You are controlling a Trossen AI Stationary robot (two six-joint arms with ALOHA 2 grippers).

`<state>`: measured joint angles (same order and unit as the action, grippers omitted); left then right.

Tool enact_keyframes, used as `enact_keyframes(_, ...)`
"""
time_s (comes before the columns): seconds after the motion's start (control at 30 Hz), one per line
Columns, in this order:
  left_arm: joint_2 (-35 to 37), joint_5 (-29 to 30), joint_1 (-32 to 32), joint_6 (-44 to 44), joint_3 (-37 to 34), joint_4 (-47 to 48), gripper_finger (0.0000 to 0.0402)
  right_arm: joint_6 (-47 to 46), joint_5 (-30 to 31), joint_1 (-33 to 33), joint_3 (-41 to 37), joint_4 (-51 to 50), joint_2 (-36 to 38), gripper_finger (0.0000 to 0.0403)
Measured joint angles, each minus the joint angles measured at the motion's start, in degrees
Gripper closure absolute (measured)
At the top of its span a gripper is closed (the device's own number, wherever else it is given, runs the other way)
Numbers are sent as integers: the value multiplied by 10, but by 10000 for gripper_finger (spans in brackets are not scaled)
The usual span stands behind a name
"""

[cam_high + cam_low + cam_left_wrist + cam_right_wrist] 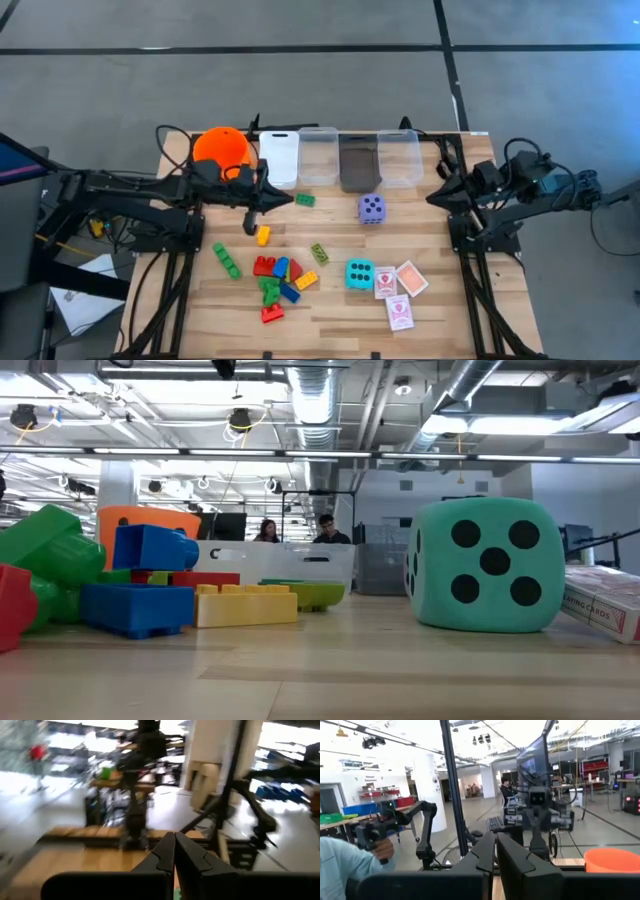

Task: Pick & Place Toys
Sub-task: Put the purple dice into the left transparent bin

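toys lie spread over the near half of my table [330, 310] in the high view: a heap of red, green, blue and yellow bricks [277, 283] near the left, a green brick [227, 261] left of the heap, a yellow brick [263, 236] farther back, another green brick [305, 199] just before the bins, and a green-yellow brick [319, 253] in the middle. the teal die [360, 274] sits right of the heap, the purple die [372, 208] beyond it, and three playing cards [400, 292] lie near the right. along the far edge i see the orange bucket [222, 147], a white bin [279, 157] and clear bins [318, 154]. my left gripper [251, 217] hangs just beyond the yellow brick; the right gripper [436, 198] waits at the right edge.

low view: the teal die [485, 565] looms on the right, a card edge [605, 600] beside it, and blue [135, 605], yellow [245, 603] and green [50, 545] bricks on the left; two people sit in the room behind.

left wrist view: my left claw's fingers [165, 855] are pressed together, holding nothing.

right wrist view: the right claw's fingers [487, 852] are closed too, empty; a person's sleeve [342, 862] shows at one side.
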<state>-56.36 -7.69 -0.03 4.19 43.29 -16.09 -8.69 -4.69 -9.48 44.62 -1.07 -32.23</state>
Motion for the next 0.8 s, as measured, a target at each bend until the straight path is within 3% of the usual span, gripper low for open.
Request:
enact_keyframes(0.13, 46, -23, 0, -47, 0, -8, 402, 0, 13, 2, -1, 41, -44, 387)
enact_keyframes(0.27, 120, -3, 0, -107, 0, 17, 402, -26, 60, 3, -1, 121, -111, 387)
enact_keyframes(0.4, 177, 7, 0, -98, 0, 59, 402, -24, 62, 3, 1, 176, -177, 387)
enact_keyframes(0.67, 220, -17, 0, -74, 0, 122, 402, -53, 66, -33, 58, 145, -249, 390)
enact_keyframes(0.8, 223, -17, 0, -21, 0, 150, 402, -57, 67, -66, 109, 32, -259, 390)
